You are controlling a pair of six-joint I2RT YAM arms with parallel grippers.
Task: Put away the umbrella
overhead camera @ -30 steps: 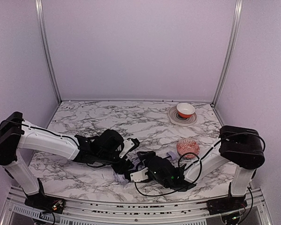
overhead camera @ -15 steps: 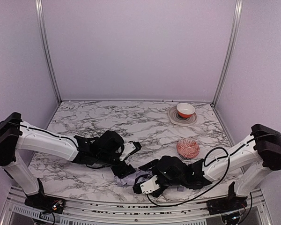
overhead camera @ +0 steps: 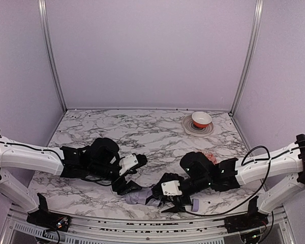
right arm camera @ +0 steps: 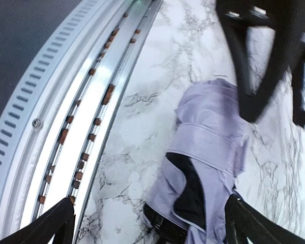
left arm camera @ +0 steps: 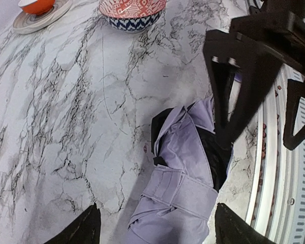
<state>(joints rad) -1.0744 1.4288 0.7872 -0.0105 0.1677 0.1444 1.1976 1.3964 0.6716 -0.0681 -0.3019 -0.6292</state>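
On the marble table (overhead camera: 91, 132), the folded umbrella (overhead camera: 141, 196) lies at 6 o'clock by the near edge, its long axis running 9-to-3. The left gripper (overhead camera: 125, 185) at its 9 o'clock end and the right gripper (overhead camera: 166, 200) at its 3 o'clock end both stand spread and empty, seemingly equally near.

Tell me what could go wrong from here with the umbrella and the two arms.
1. The left gripper and right gripper, both open, face each other closely over the umbrella; moving in together, they could collide.
2. The umbrella lies right beside the front rail, so a nudge might push it onto the rail.
3. Loose black fabric bulges from one end; a pinch on that alone may slip.
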